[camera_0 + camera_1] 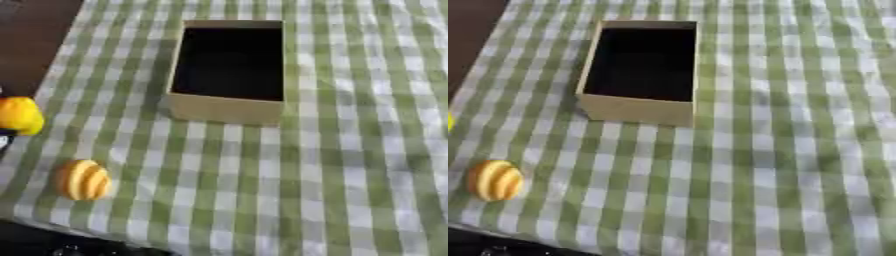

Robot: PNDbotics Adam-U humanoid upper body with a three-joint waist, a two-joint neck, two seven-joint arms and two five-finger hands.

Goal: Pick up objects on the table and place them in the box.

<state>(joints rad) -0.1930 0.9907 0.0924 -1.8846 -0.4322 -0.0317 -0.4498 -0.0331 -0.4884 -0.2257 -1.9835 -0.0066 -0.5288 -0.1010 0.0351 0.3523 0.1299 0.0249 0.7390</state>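
An open cardboard box (224, 109) with a dark, empty-looking inside stands on the green-and-white checked cloth, at the upper middle. An orange ribbed rounded object (84, 180) lies on the cloth at the lower left, well in front of the box and to its left. A yellow rounded object (19, 115) shows at the left edge, partly cut off. A small dark part (4, 141) sits right under it at the edge; it may be my left hand, and I cannot tell whether it holds the yellow object. My right hand shows in no view.
The checked cloth (350, 165) covers the table across the middle and right. A brown surface (31, 35) lies past the cloth's edge at the upper left. The table's near edge, dark below it, runs along the lower left (79, 245).
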